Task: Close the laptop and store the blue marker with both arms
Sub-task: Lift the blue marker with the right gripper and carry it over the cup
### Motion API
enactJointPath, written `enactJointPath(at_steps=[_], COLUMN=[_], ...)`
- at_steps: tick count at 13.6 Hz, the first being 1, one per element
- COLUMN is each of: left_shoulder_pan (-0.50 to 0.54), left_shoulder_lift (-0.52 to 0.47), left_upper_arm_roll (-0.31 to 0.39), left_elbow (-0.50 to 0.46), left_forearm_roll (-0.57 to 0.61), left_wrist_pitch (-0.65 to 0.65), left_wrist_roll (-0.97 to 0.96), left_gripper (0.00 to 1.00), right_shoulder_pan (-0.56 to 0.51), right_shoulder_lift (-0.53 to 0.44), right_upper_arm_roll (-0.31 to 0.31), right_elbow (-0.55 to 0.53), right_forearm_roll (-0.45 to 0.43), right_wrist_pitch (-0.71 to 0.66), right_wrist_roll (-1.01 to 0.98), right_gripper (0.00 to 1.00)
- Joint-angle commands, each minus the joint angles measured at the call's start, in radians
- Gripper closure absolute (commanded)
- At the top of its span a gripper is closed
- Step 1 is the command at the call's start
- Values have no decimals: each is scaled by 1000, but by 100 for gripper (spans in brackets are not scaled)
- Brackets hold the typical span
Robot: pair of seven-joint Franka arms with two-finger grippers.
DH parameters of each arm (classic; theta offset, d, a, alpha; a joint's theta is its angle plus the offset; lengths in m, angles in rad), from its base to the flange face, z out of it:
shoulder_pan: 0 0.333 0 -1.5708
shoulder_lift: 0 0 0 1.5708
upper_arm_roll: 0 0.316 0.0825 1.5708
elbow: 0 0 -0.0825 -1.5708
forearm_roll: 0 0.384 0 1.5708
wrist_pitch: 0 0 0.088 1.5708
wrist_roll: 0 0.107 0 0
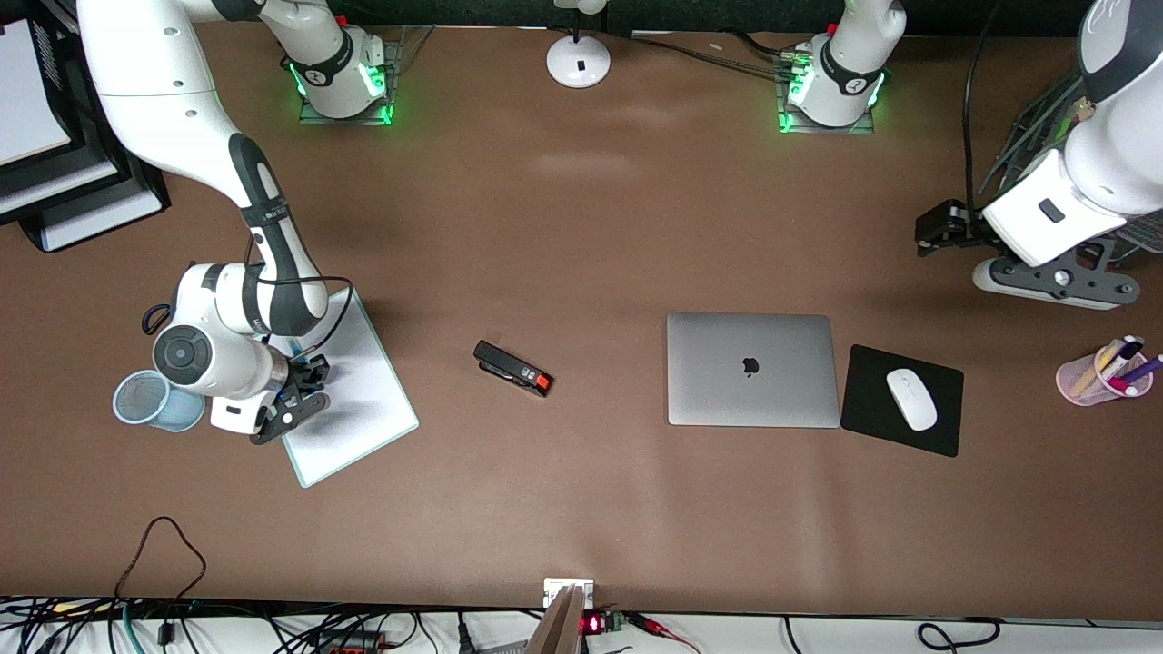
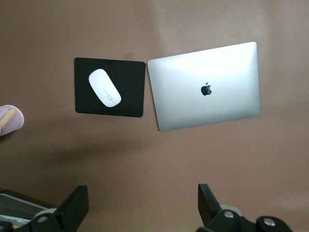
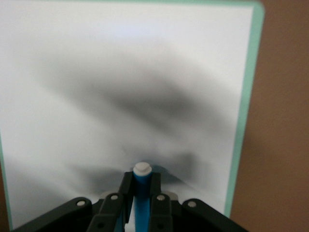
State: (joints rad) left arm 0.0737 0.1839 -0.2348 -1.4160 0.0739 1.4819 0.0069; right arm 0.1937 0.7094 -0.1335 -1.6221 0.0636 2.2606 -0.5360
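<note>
The laptop [image 1: 750, 368] lies shut on the table with its lid's apple logo up; it also shows in the left wrist view [image 2: 205, 87]. My right gripper [image 1: 307, 380] is low over a white board [image 1: 363, 400] and is shut on the blue marker [image 3: 142, 193], whose white tip points out past the fingertips [image 3: 126, 186]. My left gripper [image 1: 934, 229] is open and empty, up in the air near the left arm's end of the table; its spread fingers [image 2: 72, 208] show over bare table.
A black mouse pad [image 1: 945, 427] with a white mouse [image 1: 911, 398] lies beside the laptop. A pink pen cup [image 1: 1090, 377] stands at the left arm's end. A blue mesh cup [image 1: 150, 401] stands beside the board. A black stapler [image 1: 513, 368] lies mid-table.
</note>
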Motion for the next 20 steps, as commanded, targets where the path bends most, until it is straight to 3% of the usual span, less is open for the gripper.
enactJointPath(at_steps=[1, 4, 7, 8, 11, 13, 15, 20], left_shoulder_pan=[11, -2, -67, -98, -100, -100, -100, -104], left_shoulder_lift=[34, -32, -229, -265, -264, -238, -228, -230], left_upper_arm_roll=[-9, 49, 190, 209, 207, 201, 197, 193], left_elbow=[51, -13, -306, -349, -347, -307, -296, -291], left_forearm_roll=[18, -5, -95, -94, -88, -82, -79, -23], left_wrist_pitch=[-23, 24, 240, 257, 248, 219, 205, 183], left_wrist_roll=[2, 40, 65, 55, 56, 56, 54, 56], left_gripper=[0, 0, 0, 0, 0, 0, 0, 0], right_shoulder_pan=[-5, -5, -35, -51, -114, -166, -219, -315], right_shoulder_lift=[-57, -152, -223, -244, -280, -284, -274, -262], right_upper_arm_roll=[5, 5, 3, 3, 2, 0, -1, -1], right_elbow=[28, 30, 30, 30, 33, 74, 131, 163], right_forearm_roll=[16, 19, 44, 85, 223, 319, 393, 574], right_wrist_pitch=[-33, -70, -107, -113, -154, -251, -361, -467], right_wrist_roll=[-24, -105, -295, -379, -670, -864, -1016, -1350], right_gripper=[99, 99, 100, 100, 100, 100, 100, 100])
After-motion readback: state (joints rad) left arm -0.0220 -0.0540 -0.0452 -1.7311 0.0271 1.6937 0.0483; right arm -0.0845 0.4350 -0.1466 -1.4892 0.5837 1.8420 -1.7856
